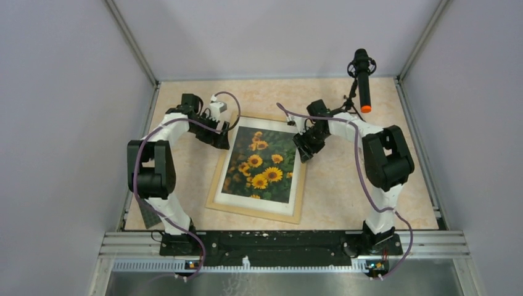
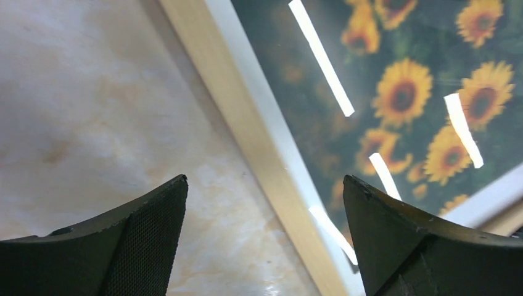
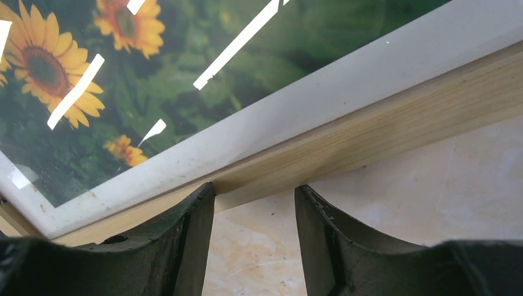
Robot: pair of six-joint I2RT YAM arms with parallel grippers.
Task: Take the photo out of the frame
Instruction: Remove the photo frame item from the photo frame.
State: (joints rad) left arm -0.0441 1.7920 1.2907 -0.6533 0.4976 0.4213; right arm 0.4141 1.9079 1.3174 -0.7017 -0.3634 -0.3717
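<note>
No text, label, brand, number or sign can be read in any view. The photo (image 1: 262,163) shows only sunflowers, and the frame (image 3: 382,123) and worktop (image 1: 345,185) are unmarked.

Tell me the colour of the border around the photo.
White: a plain border between the photo and the light-wood frame; clearest in the right wrist view.

The beige marbled table (image 1: 345,185) carries the frame (image 1: 254,213), lying flat.
</note>
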